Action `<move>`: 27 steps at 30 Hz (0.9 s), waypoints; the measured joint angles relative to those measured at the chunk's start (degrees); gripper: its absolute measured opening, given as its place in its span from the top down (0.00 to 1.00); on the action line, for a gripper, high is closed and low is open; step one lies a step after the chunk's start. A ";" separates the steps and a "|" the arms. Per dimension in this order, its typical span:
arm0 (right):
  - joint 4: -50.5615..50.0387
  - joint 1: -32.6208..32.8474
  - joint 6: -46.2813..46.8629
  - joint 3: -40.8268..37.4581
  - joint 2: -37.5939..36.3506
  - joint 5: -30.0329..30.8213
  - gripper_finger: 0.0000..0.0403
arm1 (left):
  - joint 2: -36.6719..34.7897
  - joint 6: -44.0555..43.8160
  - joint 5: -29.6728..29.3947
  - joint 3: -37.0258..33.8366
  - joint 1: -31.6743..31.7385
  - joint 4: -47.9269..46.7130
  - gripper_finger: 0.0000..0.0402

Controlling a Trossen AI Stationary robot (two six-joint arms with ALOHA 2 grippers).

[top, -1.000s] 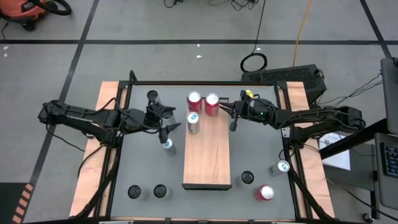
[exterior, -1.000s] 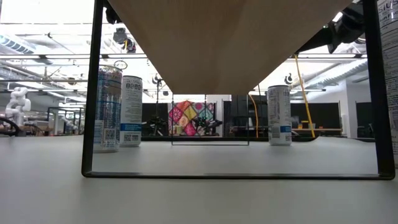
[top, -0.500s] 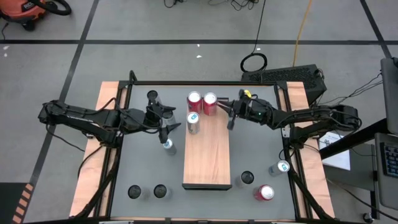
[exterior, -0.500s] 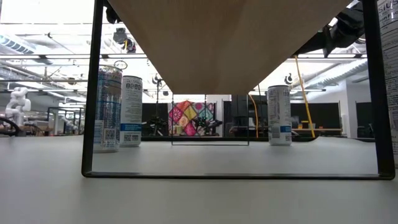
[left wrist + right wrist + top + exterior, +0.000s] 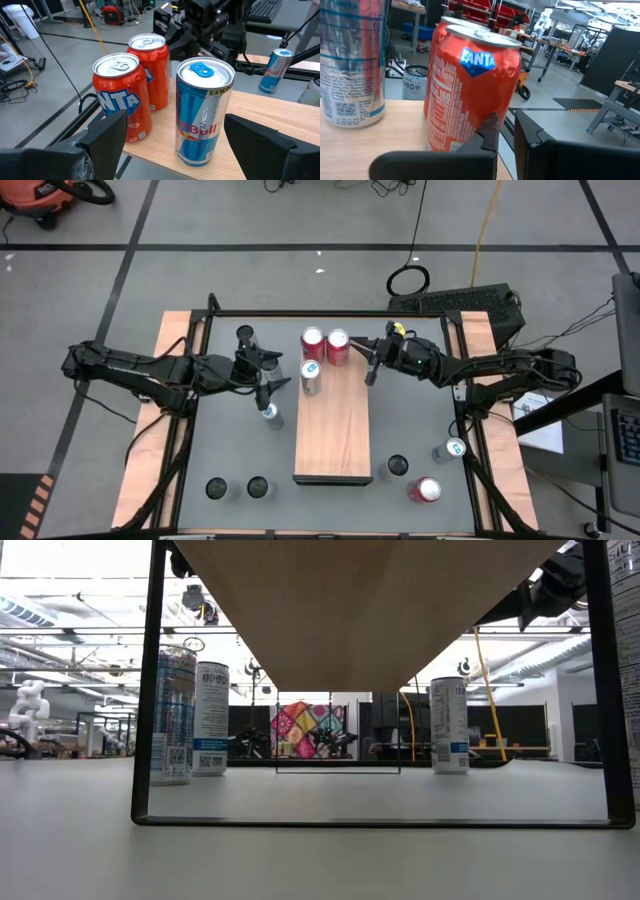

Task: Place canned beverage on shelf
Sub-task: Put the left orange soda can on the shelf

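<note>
We see three cans (image 5: 324, 354) standing on the shelf (image 5: 334, 430) at its far end, two side by side behind, one in front on the left.

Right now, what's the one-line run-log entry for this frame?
shelf: three cans at far end | left gripper: open, beside Red Bull can | right gripper: shut, beside Fanta can

Three orange Fanta cans (image 5: 313, 337) are counted, four silver-blue Red Bull cans (image 5: 311, 372), four dark-topped cans (image 5: 246, 335), one wooden shelf (image 5: 335, 450), and two dark arms (image 5: 130, 368).
</note>
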 joint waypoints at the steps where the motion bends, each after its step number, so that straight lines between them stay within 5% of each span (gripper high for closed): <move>1: 0.14 0.01 -0.24 0.00 0.00 -0.02 1.00 | 0.00 0.00 0.01 0.00 0.00 -0.01 0.18; 12: 0.23 -1.24 -0.56 0.02 0.00 -0.03 1.00 | 0.00 0.02 -0.11 0.00 0.00 0.05 0.18; 18: -5.21 0.15 7.14 0.04 -5.15 1.64 1.00 | 0.00 -0.33 -0.20 0.00 0.00 0.01 0.18; 22: -18.73 1.56 12.30 3.26 -10.66 1.24 0.95 | 0.00 -0.32 -0.20 0.00 0.00 0.00 0.18; 27: -41.38 2.78 13.93 15.49 -11.26 1.23 0.78 | -0.02 0.05 -0.20 0.00 0.00 -0.03 0.18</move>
